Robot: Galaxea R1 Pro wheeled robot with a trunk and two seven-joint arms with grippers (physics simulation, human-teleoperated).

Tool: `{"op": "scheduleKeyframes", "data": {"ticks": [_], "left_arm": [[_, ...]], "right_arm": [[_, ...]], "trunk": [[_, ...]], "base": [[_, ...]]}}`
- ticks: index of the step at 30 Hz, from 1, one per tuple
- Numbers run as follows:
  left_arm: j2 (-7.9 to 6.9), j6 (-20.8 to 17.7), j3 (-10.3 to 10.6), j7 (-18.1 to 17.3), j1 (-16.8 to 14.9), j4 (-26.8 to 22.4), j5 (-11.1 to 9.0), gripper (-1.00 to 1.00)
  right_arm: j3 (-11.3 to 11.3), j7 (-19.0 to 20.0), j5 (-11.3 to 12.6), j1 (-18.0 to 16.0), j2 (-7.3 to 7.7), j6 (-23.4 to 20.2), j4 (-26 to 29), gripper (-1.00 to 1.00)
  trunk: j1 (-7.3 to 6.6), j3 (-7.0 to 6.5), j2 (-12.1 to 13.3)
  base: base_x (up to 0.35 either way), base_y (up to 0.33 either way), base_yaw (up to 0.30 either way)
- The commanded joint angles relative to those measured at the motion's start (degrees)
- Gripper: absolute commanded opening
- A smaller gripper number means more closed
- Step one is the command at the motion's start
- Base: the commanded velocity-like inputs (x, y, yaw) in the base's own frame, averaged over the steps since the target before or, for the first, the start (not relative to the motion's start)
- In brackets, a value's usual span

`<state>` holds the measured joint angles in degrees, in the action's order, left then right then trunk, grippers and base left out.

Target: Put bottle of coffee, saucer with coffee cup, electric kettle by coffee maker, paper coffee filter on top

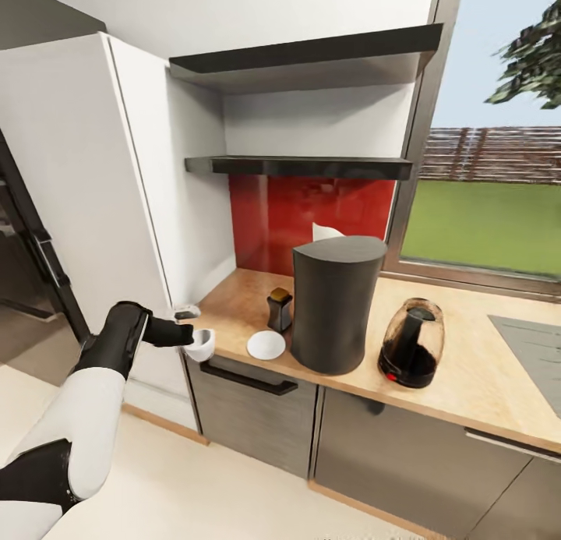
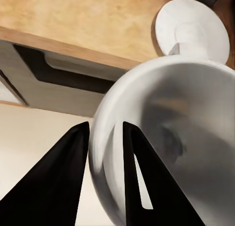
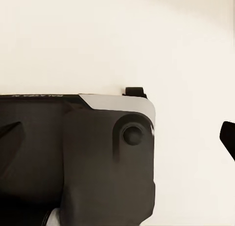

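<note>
- Your left gripper [image 1: 187, 339] is clamped on the white coffee cup [image 1: 201, 344], held in the air just off the front-left corner of the countertop [image 1: 483, 376], at about 8 o'clock from the coffee maker [image 1: 335, 302].
- In the left wrist view, one finger sits inside the cup [image 2: 196, 152] and the other outside, pinching its wall; the fingers [image 2: 54, 182] are nearly together on the rim.
- The saucer [image 1: 266, 344] lies flat on the counter, just beside the coffee maker at its 9 o'clock, and near the cup but apart from it. It also shows past the cup in the wrist view [image 2: 193, 28].
- The bottle of coffee [image 1: 280, 309] stands upright at roughly 10 o'clock from the coffee maker, close to it.
- The electric kettle [image 1: 411, 344] stands at the coffee maker's 3 o'clock, just beside it.
- A white paper coffee filter [image 1: 326, 232] peeks from behind the coffee maker's top; whether it rests on the lid is hard to tell.
- The right wrist view shows a dark robot part [image 3: 88, 157] over pale floor; you cannot tell how your right claw stands.
</note>
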<state>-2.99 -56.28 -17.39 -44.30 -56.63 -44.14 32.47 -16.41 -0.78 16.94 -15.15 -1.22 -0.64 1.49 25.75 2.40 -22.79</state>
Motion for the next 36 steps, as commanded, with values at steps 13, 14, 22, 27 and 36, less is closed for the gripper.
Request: {"op": "scheduleKeyframes", "data": {"ticks": [13,14,22,27,36], "left_arm": [[0.0,0.0,0.19,-0.62,-0.08,-0.3,0.46,-1.0],[0.0,0.12,0.18,-0.62,-0.09,-0.44,0.45,-1.0],[2.66,2.18,-0.31,7.69,-0.21,-0.91,0.01,-1.0],[5.21,6.65,-0.3,15.4,-0.12,-0.3,-0.18,-1.0],[5.28,7.14,-0.31,16.04,0.11,-0.16,-0.15,-1.0]], "right_arm": [[-0.53,-0.07,0.55,-0.06,-0.09,-0.07,0.02,1.0],[-0.51,-0.08,0.55,-0.06,-0.07,-0.07,0.03,1.0],[-0.68,-0.26,0.25,-0.06,-0.1,-0.05,0.03,1.0],[-0.75,-0.19,0.12,-0.06,-0.07,0.1,0.01,1.0],[-0.57,-0.14,0.52,-0.06,0.32,-0.06,0.03,1.0]], "trunk": [[0.04,0.13,-0.13],[0.04,0.13,-0.13],[0.04,0.13,-0.13],[0.04,0.13,-0.13],[0.04,0.13,-0.13]], "base": [[0.0,0.0,-0.267],[0.0,0.0,-0.267],[0.0,0.0,-0.151],[0.0,0.0,-0.002],[0.005,0.0,-0.014]]}}
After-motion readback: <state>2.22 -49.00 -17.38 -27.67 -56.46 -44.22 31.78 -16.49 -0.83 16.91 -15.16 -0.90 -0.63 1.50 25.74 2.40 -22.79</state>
